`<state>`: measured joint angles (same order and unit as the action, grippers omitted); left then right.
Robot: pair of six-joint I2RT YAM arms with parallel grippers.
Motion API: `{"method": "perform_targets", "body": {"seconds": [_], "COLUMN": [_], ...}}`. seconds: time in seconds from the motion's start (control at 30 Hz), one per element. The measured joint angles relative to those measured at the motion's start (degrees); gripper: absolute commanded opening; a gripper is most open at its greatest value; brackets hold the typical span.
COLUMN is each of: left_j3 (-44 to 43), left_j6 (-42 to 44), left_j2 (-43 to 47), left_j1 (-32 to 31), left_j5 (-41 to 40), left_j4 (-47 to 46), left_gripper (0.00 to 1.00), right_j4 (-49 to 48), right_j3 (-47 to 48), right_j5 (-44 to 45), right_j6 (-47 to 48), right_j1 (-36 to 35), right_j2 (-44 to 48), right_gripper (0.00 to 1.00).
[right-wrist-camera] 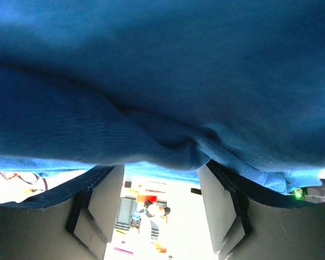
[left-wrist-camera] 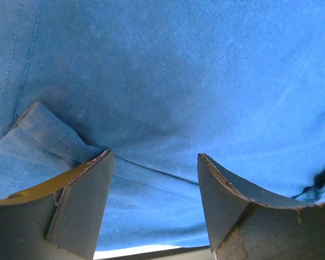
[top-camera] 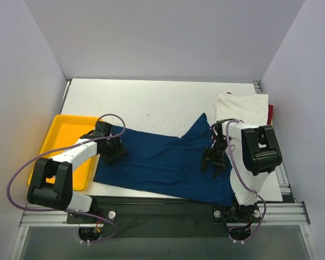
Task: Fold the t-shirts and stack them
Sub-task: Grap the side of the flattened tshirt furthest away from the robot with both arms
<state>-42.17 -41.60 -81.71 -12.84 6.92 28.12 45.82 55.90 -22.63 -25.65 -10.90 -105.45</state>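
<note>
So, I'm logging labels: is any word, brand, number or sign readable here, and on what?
None readable.
Navy shirt: plain cloth, no print showing.
White shirt and yellow tray: no marks.
Colourful clutter past the cloth in the right wrist view: too blurred to read.

Top external: 1 fixed camera, high behind both arm bases, looking down over the whole desk [top-camera: 151, 103]. Left wrist: on the left hand [top-camera: 112, 154], facing past its fingers [left-wrist-camera: 81, 200], very near the navy t-shirt [top-camera: 162, 162]. Right wrist: on the right hand [top-camera: 212, 165], equally near. All 3 views share that shirt.
</note>
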Motion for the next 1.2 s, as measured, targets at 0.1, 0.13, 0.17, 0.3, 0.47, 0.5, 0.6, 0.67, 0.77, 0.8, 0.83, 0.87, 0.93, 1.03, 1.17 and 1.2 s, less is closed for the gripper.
{"method": "perform_targets", "body": {"seconds": [0.1, 0.13, 0.17, 0.3, 0.47, 0.5, 0.6, 0.67, 0.77, 0.8, 0.83, 0.87, 0.93, 1.03, 1.17, 1.2], "left_j3": [0.0, 0.0, 0.0, -1.5, -9.5, -11.4, -15.8, -18.0, -19.7, -20.0, -20.5, -21.0, -22.3, -24.6, -26.7, -27.2], "left_j6": [0.0, 0.0, 0.0, 0.0, 0.0, 0.0, 0.1, 0.3, 0.6, 0.8, 0.9, 1.1, 1.6, 1.9, 2.5, 2.7], "left_j2": [0.3, 0.4, 0.7, 2.0, 2.1, 2.1, 1.4, 0.3, -1.9, -2.7, -3.5, -4.4, -6.1, -8.1, -9.0, -9.2], "left_j1": [-0.5, -0.6, -0.7, -1.0, -1.0, -1.0, -1.0, -1.0, -1.0, -1.0, -1.0, -1.0, -1.0, -1.0, -1.0, -1.0], "left_j5": [0.4, 0.4, 0.4, 0.4, 0.4, 0.3, 0.0, -0.4, -0.7, -0.8, -0.9, -0.9, -1.0, -1.1, -1.2, -1.3], "left_j4": [0.9, 1.3, 1.9, 4.7, 6.5, 6.6, 6.4, 6.3, 6.1, 6.0, 6.2, 6.2, 6.2, 6.3, 6.4, 6.6], "left_gripper": [0.74, 0.74, 0.74, 0.74, 0.74, 0.74, 0.74, 0.74, 0.74, 0.74, 0.74, 0.74, 0.74, 0.74, 0.74, 0.74], "right_j4": [0.5, 0.7, 0.7, 1.0, 2.5, 2.8, 3.2, 3.0, 1.9, 1.9, 1.0, 0.5, -0.2, -1.7, -2.8, -3.3], "right_j3": [0.1, 0.3, 0.6, 3.7, 13.7, 16.3, 25.0, 31.1, 40.9, 44.0, 46.5, 48.8, 53.1, 57.3, 63.3, 64.9], "right_j5": [0.9, 1.3, 1.7, 3.2, 3.7, 3.8, 4.7, 6.1, 8.7, 9.5, 10.3, 11.0, 12.1, 13.4, 14.2, 14.3], "right_j6": [0.2, 0.4, 0.6, 2.0, 3.0, 3.1, 3.5, 4.0, 4.5, 4.6, 4.7, 4.7, 4.6, 4.7, 4.7, 4.7], "right_j1": [1.1, 1.4, 1.5, 1.8, 1.9, 1.9, 1.9, 1.9, 2.0, 2.1, 2.2, 2.3, 2.7, 3.1, 3.6, 3.7], "right_j2": [0.0, 0.0, 0.0, 0.2, 1.4, 1.5, 0.8, -1.0, -7.1, -9.5, -11.8, -14.3, -19.1, -24.8, -30.5, -31.6], "right_gripper": [0.58, 0.58, 0.58, 0.57, 0.58, 0.58, 0.57, 0.57, 0.57, 0.57, 0.57, 0.56, 0.56, 0.56, 0.56, 0.55]}}
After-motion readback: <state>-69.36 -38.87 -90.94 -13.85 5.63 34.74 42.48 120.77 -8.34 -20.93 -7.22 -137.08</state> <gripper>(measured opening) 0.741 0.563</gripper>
